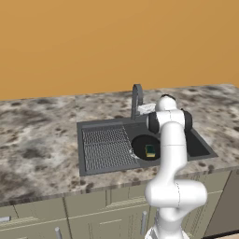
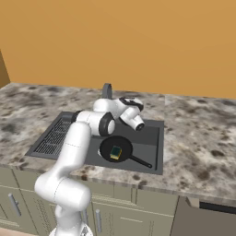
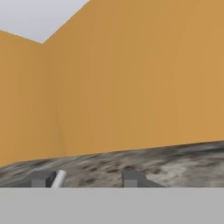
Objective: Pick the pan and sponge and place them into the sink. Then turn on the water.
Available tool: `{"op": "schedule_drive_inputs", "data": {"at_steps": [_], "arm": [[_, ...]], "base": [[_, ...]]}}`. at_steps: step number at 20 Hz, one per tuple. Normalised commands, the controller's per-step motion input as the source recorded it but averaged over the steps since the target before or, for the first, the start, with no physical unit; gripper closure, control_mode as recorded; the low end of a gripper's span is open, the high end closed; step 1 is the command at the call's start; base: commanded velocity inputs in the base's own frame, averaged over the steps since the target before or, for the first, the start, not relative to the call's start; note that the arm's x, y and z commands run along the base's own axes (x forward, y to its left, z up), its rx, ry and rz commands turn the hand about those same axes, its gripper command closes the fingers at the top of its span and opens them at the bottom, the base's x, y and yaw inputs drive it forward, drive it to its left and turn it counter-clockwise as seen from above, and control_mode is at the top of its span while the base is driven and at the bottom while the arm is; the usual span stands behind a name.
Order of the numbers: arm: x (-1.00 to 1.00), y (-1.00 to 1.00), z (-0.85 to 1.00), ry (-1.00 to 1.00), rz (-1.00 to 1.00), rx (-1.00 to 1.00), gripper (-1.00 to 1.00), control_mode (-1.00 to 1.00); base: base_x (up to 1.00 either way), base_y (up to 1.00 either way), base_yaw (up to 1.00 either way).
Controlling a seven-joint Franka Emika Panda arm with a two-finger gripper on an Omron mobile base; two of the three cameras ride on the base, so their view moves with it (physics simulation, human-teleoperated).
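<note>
Seen from the base cameras: black pan [image 2: 116, 150] resting in the deeper basin of the dark grey sink [image 1: 88, 127], short handle pointing toward the front right corner of the basin. Green-and-yellow sponge [image 2: 115, 152] lying inside the pan, near its middle. Ribbed drainboard half of the sink bare, to the left of the basin. White arm reaching over the sink, its wrist raised above the basin by the arched grey faucet [image 1: 137, 98] at the sink's back rim. In the hand view, gripper [image 3: 87, 178] aimed roughly level across the speckled stone counter [image 3: 175, 162] toward the orange wall [image 3: 131, 78]. Fingertips [image 3: 40, 178] standing partly apart, gap between them plain. A pale slim rod, apparently the faucet's side lever [image 3: 59, 178], slanting up just inside one tip and seemingly against it; firm hold on it impossible to tell. Pale cabinet fronts [image 1: 93, 214] running below the counter edge.
</note>
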Motion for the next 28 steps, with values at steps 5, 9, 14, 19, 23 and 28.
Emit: {"op": "schedule_drive_inputs", "data": {"at_steps": [5,9,14,19,23,28], "arm": [[0.21,-0.27,-0.01,0.08,0.00,0.03,1.00,-1.00],[0.08,-0.56,-0.03,0.04,0.00,0.06,1.00,-1.00],[0.01,-0.75,-0.04,0.00,-0.01,0.07,1.00,-1.00],[0.05,-0.79,-0.09,0.00,-0.04,0.07,1.00,-1.00],[0.11,-0.69,-0.22,0.00,-0.05,0.02,1.00,-1.00],[0.11,-0.67,-0.35,0.00,-0.05,0.00,1.00,-1.00]], "base": [[0.00,0.00,0.00],[0.00,0.00,0.00],[0.00,0.00,0.00],[0.00,0.00,0.00],[0.00,0.00,0.00],[0.00,0.00,0.00]]}}
